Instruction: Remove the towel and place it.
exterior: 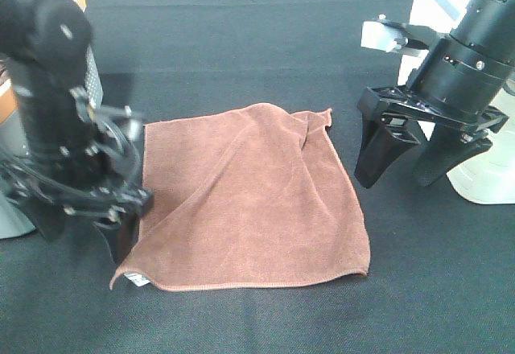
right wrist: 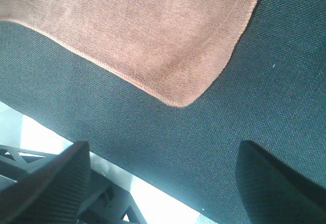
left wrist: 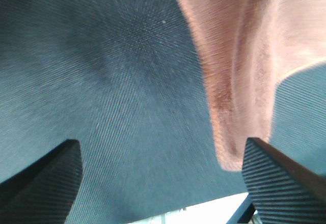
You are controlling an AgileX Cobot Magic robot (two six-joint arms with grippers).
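A brown towel lies spread and wrinkled on the black table, with a small white tag at its near left corner. My left gripper is open and empty at the towel's left edge, close to the cloth. In the left wrist view the towel lies next to one finger, the jaws wide apart over bare cloth. My right gripper is open and empty, held above the table just right of the towel's far right corner. The right wrist view shows a rounded towel corner ahead of the open jaws.
A white object stands at the right table edge behind the right gripper. An orange and grey item sits at the far left edge. The black cloth covers the table all around the towel.
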